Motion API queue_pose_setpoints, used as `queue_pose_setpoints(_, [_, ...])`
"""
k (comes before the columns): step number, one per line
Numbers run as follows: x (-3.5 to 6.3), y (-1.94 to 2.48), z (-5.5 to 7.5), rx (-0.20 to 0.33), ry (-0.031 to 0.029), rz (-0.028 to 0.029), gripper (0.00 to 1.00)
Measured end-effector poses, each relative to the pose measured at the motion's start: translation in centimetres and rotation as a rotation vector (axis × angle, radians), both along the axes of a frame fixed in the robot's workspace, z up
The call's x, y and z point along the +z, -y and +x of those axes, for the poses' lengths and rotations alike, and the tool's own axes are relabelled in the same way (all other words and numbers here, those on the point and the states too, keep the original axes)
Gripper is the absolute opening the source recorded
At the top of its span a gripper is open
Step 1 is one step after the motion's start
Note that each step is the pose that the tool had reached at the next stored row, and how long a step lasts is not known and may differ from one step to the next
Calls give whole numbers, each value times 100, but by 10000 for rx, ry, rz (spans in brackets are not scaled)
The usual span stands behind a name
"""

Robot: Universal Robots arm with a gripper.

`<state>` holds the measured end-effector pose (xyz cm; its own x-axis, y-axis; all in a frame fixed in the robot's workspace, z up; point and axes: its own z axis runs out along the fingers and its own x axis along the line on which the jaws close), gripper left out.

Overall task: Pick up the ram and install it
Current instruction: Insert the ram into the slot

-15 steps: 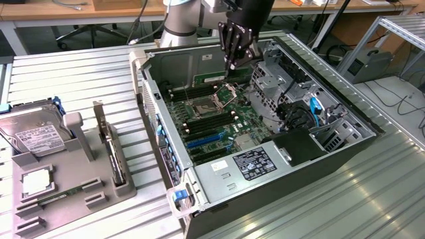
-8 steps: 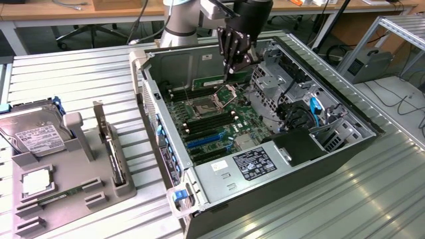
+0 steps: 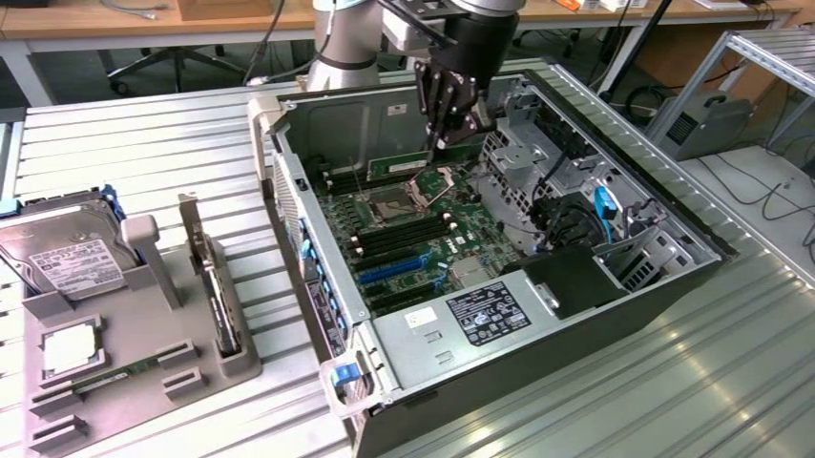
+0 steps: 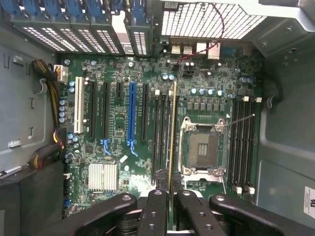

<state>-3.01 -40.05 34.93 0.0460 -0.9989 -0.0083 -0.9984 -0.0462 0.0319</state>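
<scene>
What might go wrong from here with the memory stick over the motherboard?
The thin green ram stick, pinched by the black gripper, runs along the black memory slots; slightly off-line, it may jam on a slot wall. The open silver processor socket sits close beside, so a slip might damage it.

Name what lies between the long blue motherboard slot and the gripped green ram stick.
Wrist view: a black expansion slot and empty black memory slots, beside the ram.
</scene>
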Motion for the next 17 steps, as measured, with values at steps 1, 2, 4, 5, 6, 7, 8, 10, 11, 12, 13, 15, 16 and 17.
queue_pose_setpoints(1, [-15, 0, 0, 0, 0, -4, 14])
queue_pose_setpoints(2, [-30, 0, 0, 0, 0, -10, 14])
queue_pose_setpoints(4, [-57, 0, 0, 0, 0, -19, 14])
queue_pose_setpoints(5, [-73, 0, 0, 0, 0, -24, 14])
queue_pose_setpoints(6, [-89, 0, 0, 0, 0, -28, 14])
queue_pose_setpoints(7, [-106, 0, -1, 0, 0, -32, 14])
queue_pose_setpoints(8, [-122, 0, -1, 0, 0, -33, 14])
queue_pose_setpoints(10, [-153, 3, -3, -1, 0, -33, 14])
queue_pose_setpoints(11, [-167, 7, -7, -1, 1, -33, 14])
queue_pose_setpoints(12, [-180, 12, -11, -1, 3, -33, 14])
queue_pose_setpoints(13, [-193, 19, -15, 5, 4, -32, 14])
queue_pose_setpoints(15, [-214, 38, -23, 47, 5, -34, 14])
queue_pose_setpoints(16, [-223, 40, -23, 67, 6, -32, 14])
queue_pose_setpoints(17, [-231, 41, -24, 94, 6, -31, 14])
